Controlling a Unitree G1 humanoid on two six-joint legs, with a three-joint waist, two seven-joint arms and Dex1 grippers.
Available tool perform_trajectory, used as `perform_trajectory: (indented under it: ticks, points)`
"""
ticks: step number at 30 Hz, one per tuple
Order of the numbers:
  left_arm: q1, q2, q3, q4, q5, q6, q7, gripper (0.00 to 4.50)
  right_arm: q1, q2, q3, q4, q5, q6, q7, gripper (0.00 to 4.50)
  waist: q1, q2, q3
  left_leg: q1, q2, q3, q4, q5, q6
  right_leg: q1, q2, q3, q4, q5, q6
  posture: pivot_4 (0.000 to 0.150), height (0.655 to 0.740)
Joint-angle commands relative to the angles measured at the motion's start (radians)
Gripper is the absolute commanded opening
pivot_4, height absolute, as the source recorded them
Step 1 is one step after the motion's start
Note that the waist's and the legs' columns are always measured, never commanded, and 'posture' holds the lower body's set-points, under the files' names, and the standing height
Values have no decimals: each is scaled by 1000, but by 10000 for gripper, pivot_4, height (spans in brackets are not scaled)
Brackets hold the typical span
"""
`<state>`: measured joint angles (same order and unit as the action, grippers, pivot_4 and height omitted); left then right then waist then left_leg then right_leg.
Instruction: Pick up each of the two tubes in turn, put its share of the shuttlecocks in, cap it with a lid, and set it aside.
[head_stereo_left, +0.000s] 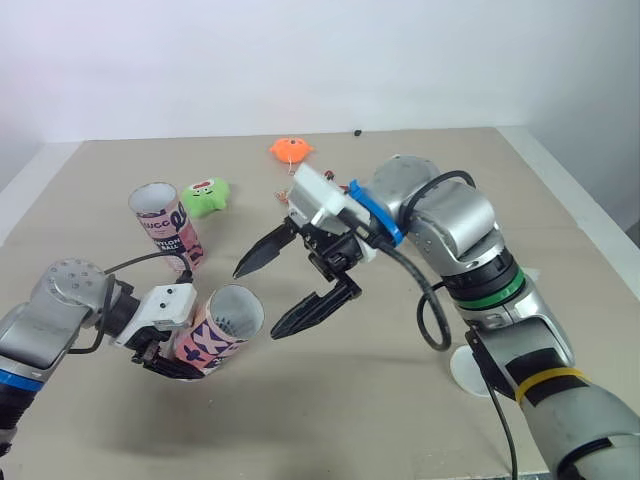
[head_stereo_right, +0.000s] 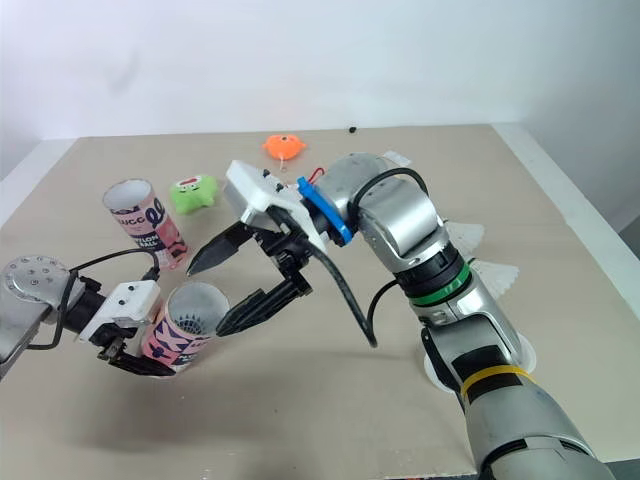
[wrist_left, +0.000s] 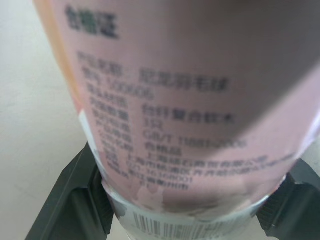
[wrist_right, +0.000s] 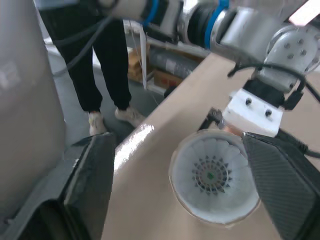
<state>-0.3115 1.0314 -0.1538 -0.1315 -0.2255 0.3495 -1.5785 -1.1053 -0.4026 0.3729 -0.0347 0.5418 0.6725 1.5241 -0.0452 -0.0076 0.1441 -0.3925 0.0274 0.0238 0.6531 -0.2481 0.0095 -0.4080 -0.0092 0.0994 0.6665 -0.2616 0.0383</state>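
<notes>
Left gripper (head_stereo_left: 178, 360): fingers pinch the base end of the held tube (head_stereo_left: 222, 328), pink, lifted off the table (head_stereo_left: 350, 420) and tilted, open mouth facing the right gripper. At least one shuttlecock (wrist_right: 212, 175) sits inside, its feather skirt seen down the mouth in the right wrist view. No lid on it. Beyond the held tube a second tube (head_stereo_left: 165, 225) stands upright, uncapped, contents not visible; a green toy (head_stereo_left: 205, 197) is just beside it and an orange toy (head_stereo_left: 291, 150) farther back. Right gripper (head_stereo_left: 260, 302): fingers spread, empty, near the held tube's mouth. Well right of the held tube lie a white disc (head_stereo_left: 460, 372), likely a lid, and loose shuttlecocks (head_stereo_right: 495, 272). Judged: first tube part-loaded; capping, setting aside and the whole second tube remain.
</notes>
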Motion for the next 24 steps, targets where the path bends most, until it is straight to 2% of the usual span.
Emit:
perform_trajectory:
  ticks: [1, 6, 11, 14, 17, 20, 24]
  points:
    - [35, -21, -72, -10, 16, 16, 7, 29310, 60, -58, -99, -58, -3, 15, -97, 44454, 3, -1, 0, 0, 0, 0, 0, 0, 0, 0, 0, 0, 0, 0, 0, 1500, 7400]
    - [66, -20, -69, -54, 5, 33, 21, 29310, 297, -207, -259, -236, -54, 79, -346, 44454, 5, -1, -1, -2, -6, -1, 0, 0, 0, 0, -7, -1, 0, -3, 5, 1500, 7400]
    - [97, -23, -70, -71, -2, 30, 34, 29310, 621, -344, -569, -551, 57, 261, -525, 44454, 11, 0, -1, -6, -14, -5, 0, -3, 1, -1, -14, -1, -1, -7, 12, 1500, 7400]
    - [89, -36, -85, -57, 3, 17, 30, 29310, 766, -395, -745, -658, 115, 352, -599, 44454, 11, 1, -2, -7, -16, -5, 1, -7, 1, 1, -15, 1, -2, -9, 15, 1500, 7400]
    - [70, -62, -110, -46, 12, 7, 25, 29310, 933, -428, -945, -733, 192, 429, -606, 44454, 16, 1, -2, -6, -17, -5, 3, -7, 1, 4, -15, 2, -3, -9, 17, 1500, 7400]
    - [33, -97, -142, -21, 28, -4, 14, 29310, 1179, -467, -1094, -809, 193, 424, -534, 44454, 30, 1, -2, -5, -19, -7, 3, -7, 1, 7, -16, 1, -4, -10, 21, 1500, 7400]
    - [4, -127, -163, 14, 48, -23, -5, 29310, 1361, -457, -1176, -806, 164, 379, -549, 44454, 31, 4, -4, -1, -20, -6, 4, -7, 2, 15, -18, 2, -12, -11, 31, 1500, 7400]
